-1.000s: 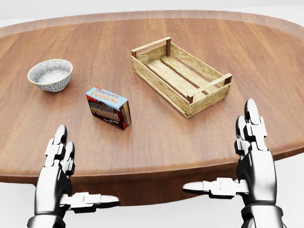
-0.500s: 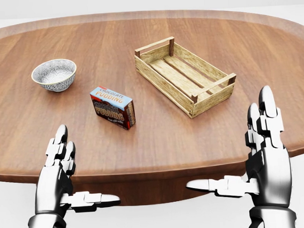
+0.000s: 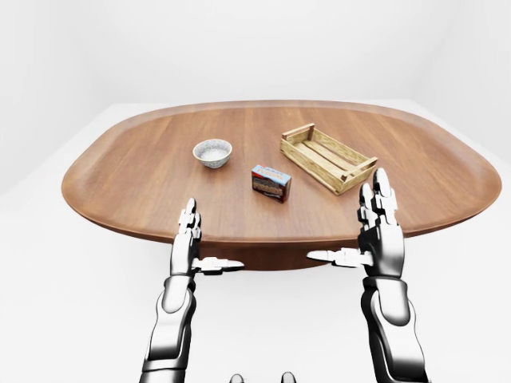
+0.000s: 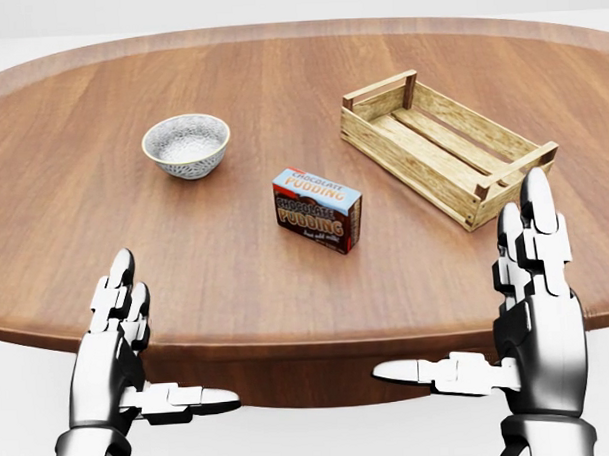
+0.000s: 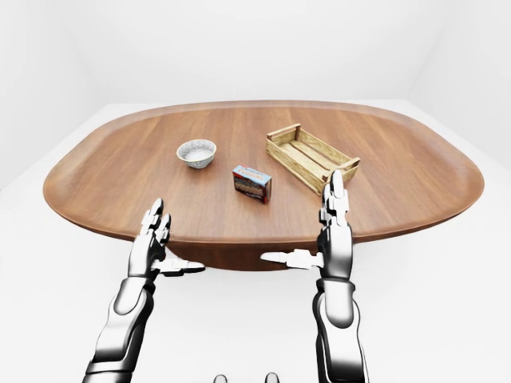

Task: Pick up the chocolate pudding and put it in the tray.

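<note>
Our right hand (image 4: 533, 310), fingers spread and empty, hovered short of the small blue-and-brown cardboard pudding box (image 4: 318, 210), up-left; we judged it light, rigid, best gripped across its long sides.

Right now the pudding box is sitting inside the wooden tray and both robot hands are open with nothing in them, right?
Not quite. The chocolate pudding box is not inside the wooden tray; it stands on the bare table, between the tray and the bowl, as the head view shows. The rest is right: the left hand and right hand are open and hold nothing.
</note>
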`<state>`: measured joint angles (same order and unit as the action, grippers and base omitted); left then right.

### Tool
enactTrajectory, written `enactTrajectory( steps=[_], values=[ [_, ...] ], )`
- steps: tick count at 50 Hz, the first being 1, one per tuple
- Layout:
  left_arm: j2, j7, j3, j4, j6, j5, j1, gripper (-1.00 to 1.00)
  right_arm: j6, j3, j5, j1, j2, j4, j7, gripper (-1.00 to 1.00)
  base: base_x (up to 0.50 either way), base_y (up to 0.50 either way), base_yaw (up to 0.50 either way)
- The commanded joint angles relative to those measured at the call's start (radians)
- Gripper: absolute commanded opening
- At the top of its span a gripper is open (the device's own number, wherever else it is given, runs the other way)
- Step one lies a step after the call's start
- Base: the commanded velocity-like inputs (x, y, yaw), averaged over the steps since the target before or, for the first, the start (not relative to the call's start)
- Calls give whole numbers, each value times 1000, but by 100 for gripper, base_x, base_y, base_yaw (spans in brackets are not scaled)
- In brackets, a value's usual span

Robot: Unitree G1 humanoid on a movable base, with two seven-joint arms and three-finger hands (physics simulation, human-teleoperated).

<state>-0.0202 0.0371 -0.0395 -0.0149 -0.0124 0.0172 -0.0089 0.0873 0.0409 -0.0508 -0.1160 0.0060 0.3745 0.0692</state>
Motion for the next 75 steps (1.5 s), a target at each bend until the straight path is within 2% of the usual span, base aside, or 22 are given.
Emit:
enactTrajectory(
  steps=[1, 16, 21, 47, 75],
  values=[
    [0, 1, 0, 1, 0, 0, 1, 100, 0, -1, 7, -1, 0, -8, -2, 100, 0, 34, 0],
    [0, 2, 1, 0, -4, -2, 3, 100, 0, 4, 22, 2, 0, -23, -3, 100, 0, 2, 0],
    [0, 1, 1, 7, 4, -2, 3, 100, 0, 3, 22, -1, 0, -20, -3, 100, 0, 0, 0],
    [0, 1, 1, 7, 3, -2, 3, 100, 0, 3, 18, 2, 0, -30, -3, 100, 0, 0, 0],
    [1, 1, 1, 7, 4, -2, 3, 100, 0, 4, 16, 3, -1, -25, -2, 100, 18, 0, 0]
  ],
)
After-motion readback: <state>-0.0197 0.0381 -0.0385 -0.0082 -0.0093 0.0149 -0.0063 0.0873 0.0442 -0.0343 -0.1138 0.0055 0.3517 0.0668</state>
